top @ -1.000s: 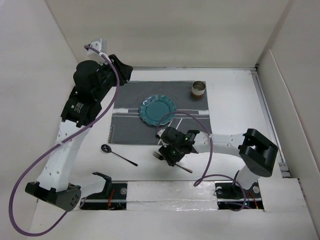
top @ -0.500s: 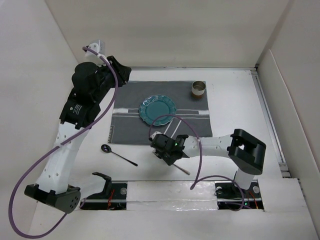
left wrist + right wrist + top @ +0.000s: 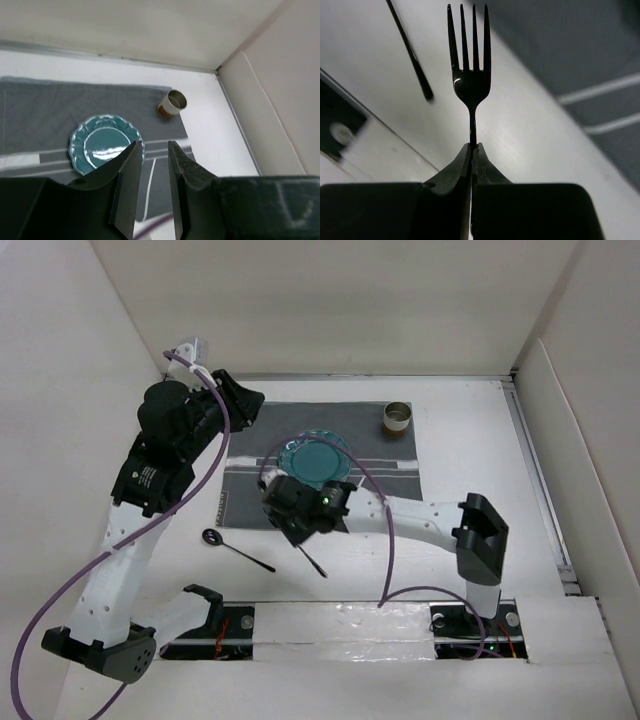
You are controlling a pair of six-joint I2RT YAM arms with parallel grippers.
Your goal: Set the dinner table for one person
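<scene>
- The right claw (image 3: 298, 538) is clenched on a dark fork (image 3: 314, 562). In the wrist view its two fingers (image 3: 462, 165) pinch the thin neck just below the tines.
- The fork's tines (image 3: 470, 50) point straight out ahead of the right claw (image 3: 471, 150). From above, the rest of the fork pokes out on the claw's near right side.
- I cannot tell whether the fork touches anything below it.
- The white counter (image 3: 470, 460) spreads under both claws and carries everything else. It lies directly beneath the fork, at the near edge of the grey striped placemat (image 3: 390, 475).
- A dark spoon (image 3: 240, 552) lies flat on the counter just to the left of the right claw, off the placemat. Its handle (image 3: 410, 50) runs past the tines in the wrist view.
- A teal plate (image 3: 318, 458) sits on the placemat just beyond the right claw.
- A small round cup (image 3: 398, 418) stands at the placemat's far right corner, well beyond that claw and to its right.
- The left claw (image 3: 240, 400) hangs high over the far left part of the placemat. It is released, its fingers (image 3: 127, 185) a narrow gap apart with nothing between them.
- Seen from the left claw (image 3: 154, 146), the plate (image 3: 105, 144) sits below and just left of the fingertips. The cup (image 3: 172, 103) stands further ahead, near the placemat's (image 3: 45, 105) edge with bare counter (image 3: 210, 115) beside it.
</scene>
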